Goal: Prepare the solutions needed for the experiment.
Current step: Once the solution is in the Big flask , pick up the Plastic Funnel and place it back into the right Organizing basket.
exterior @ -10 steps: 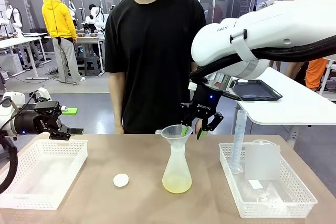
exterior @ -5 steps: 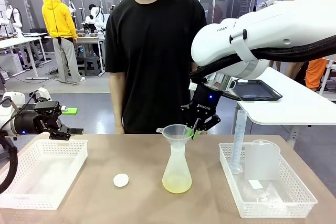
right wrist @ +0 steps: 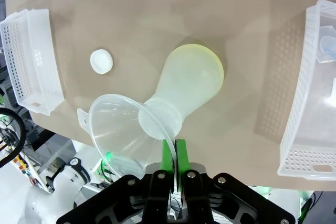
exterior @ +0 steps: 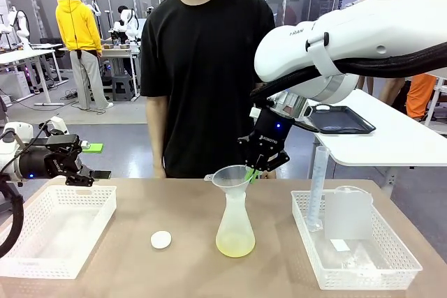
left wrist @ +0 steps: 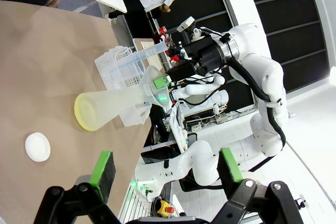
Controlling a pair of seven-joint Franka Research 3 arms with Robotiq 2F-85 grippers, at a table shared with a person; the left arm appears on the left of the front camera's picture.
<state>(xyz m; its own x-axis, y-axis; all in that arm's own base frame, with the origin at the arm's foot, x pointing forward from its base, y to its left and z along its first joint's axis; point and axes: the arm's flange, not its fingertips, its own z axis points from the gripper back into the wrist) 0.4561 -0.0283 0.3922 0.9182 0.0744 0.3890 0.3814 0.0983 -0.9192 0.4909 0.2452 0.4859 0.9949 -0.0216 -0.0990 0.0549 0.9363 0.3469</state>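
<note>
Funnel gripped at the flask, ready to come out.

The right jaws are clamped on the rim of the funnel, which sits tilted at the neck of the flask. The solution lies as a shallow yellow-green layer in the flask's bottom, mid-tabletop. The left jaws stand apart, holding nothing, near the left basket. The step looks like removing the funnel. Next calls for a straight lift until the stem clears the neck without tipping the flask.
</note>
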